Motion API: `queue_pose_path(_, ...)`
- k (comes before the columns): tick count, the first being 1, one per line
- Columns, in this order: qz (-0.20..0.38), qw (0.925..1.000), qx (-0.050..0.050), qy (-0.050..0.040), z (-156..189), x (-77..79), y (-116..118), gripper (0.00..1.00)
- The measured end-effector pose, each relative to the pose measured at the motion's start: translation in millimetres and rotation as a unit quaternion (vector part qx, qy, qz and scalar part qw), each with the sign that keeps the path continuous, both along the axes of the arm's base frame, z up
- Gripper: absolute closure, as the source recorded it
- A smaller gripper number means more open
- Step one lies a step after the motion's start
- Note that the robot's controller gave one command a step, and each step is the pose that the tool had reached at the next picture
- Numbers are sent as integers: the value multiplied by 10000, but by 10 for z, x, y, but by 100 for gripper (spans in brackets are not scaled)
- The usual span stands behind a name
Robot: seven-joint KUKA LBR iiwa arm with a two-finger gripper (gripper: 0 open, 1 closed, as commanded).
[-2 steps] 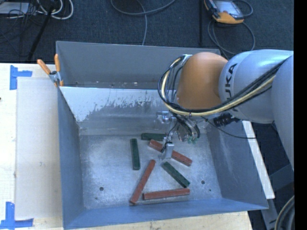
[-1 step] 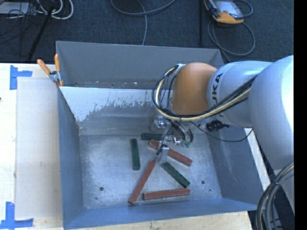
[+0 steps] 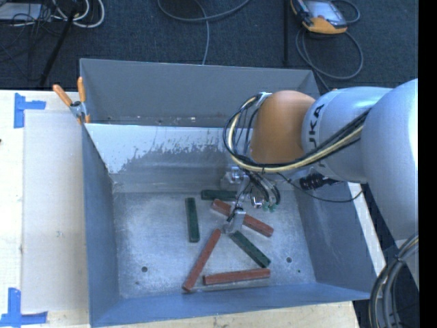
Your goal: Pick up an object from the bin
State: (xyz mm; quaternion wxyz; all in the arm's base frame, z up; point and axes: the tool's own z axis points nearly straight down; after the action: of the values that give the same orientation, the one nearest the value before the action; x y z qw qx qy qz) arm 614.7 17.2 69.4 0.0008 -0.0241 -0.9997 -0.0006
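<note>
My gripper [image 3: 237, 219] hangs low near the middle of the bin floor, its fingertips down among a few flat sticks. Just under and to the right of it lies a reddish-brown stick [image 3: 247, 221], running from upper left to lower right. A dark green stick [image 3: 249, 249] lies just below the fingertips, slanting to the lower right. Another dark green stick [image 3: 216, 195] lies just behind the gripper, partly hidden by it. Whether any stick sits between the fingers does not show.
A long reddish-brown stick [image 3: 203, 260] slants from the centre down to the left. Another reddish-brown stick [image 3: 236, 276] lies flat near the front wall. A dark green stick [image 3: 192, 219] stands alone to the left. The arm with its orange cover fills the bin's right rear.
</note>
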Motion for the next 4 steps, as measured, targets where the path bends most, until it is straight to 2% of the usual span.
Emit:
queue_pose_path(1,1,10000,0,-7,3,4,1,100)
queue_pose_path(2,-158,9999,-3,-35,413,84,-167,100)
queue_pose_path(3,-154,9999,-3,-14,387,72,-163,0)
queue_pose_path(4,-524,9986,-2,19,-18,60,-258,0)
